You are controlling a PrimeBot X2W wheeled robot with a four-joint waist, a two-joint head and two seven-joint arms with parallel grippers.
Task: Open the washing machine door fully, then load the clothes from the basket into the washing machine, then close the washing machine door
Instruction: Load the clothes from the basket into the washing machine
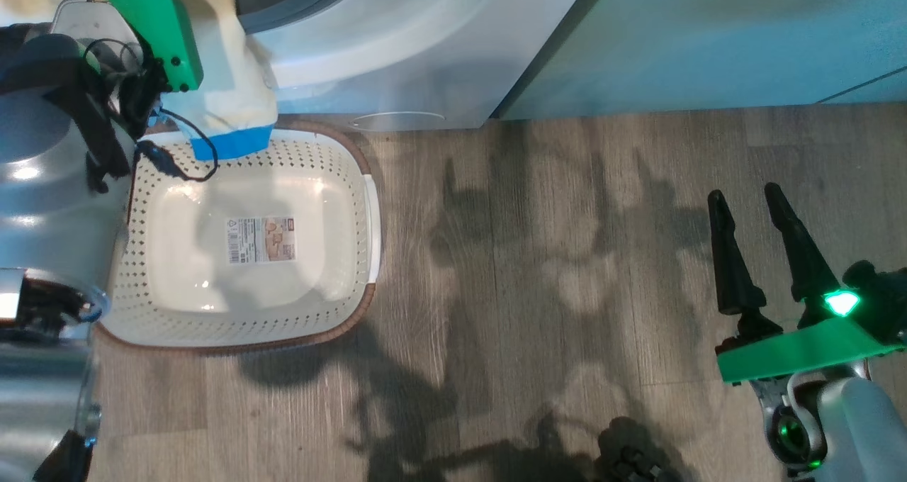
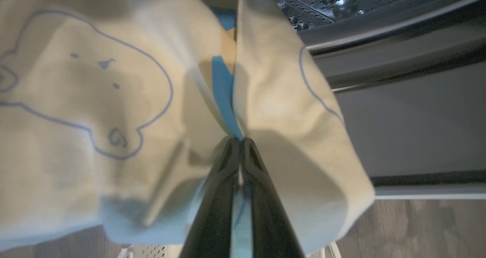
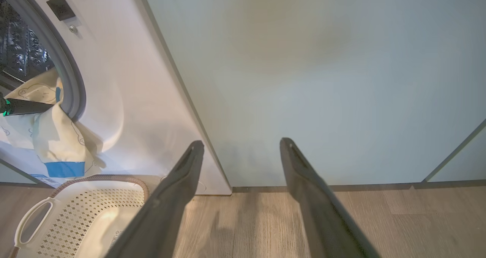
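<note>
Head view: high above floor (image 1: 567, 255), facing steeply down, before machine (image 1: 425, 42). Left wrist view: pressed close to garment (image 2: 95, 98) at machine's drum (image 2: 322, 3). Right wrist view: low, farther back, facing machine's front. Shared: basket (image 1: 241, 322), garment.

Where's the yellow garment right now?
In the head view's upper left, the yellow garment hangs from the shut left gripper at the mouth of the washing machine, above the far rim of the basket.
</note>
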